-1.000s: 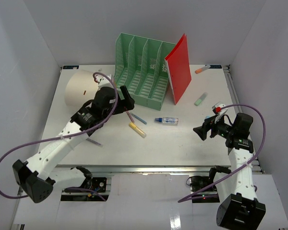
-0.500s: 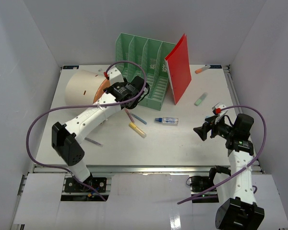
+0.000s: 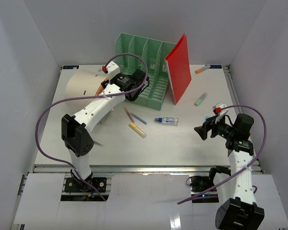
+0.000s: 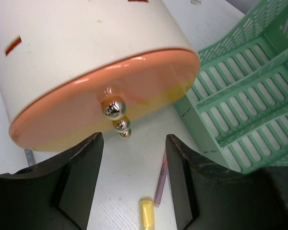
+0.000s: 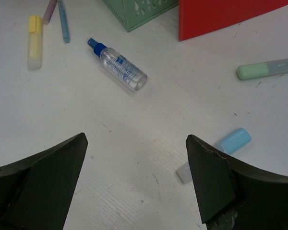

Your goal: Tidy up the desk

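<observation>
The white desk holds scattered stationery. My left gripper is open and empty, hovering between the beige cylinder and the green file rack. In the left wrist view the gripper faces the cylinder's orange face and its metal knob. A purple pen and a yellow highlighter lie below it. My right gripper is open and empty above bare desk at the right; it also shows in the right wrist view.
A red folder leans on the rack. A spray bottle, blue pen, green highlighter, orange marker and grey pen lie about. A blue-capped item lies by my right finger.
My left arm has swung back and to the right, carrying its gripper up to the gap between the cylinder and the rack. The right arm has hardly moved.
</observation>
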